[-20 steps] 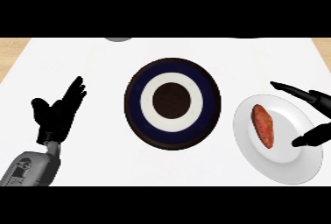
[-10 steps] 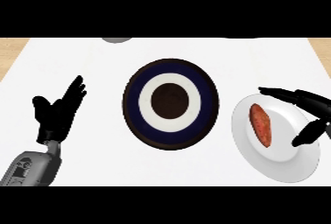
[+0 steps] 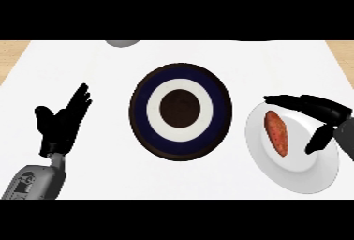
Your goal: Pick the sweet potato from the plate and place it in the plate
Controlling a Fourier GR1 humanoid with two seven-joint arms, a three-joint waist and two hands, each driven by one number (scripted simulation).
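The sweet potato [image 3: 276,132] is lying lengthwise on the white plate [image 3: 297,174], over by the right edge of the surface [image 3: 90,70]. The right robot hand [image 3: 330,111] hangs just beside it, spread apart: fingers reach across the potato's far end, thumb down on the right, nothing held yet. I'd say the trick here is to drop lower and centre on the middle of the potato before closing, so it doesn't roll off toward the rim. The target looks like the dark ringed plate [image 3: 142,112] mid-surface. The left robot hand [image 3: 62,124] rests open near the left edge.
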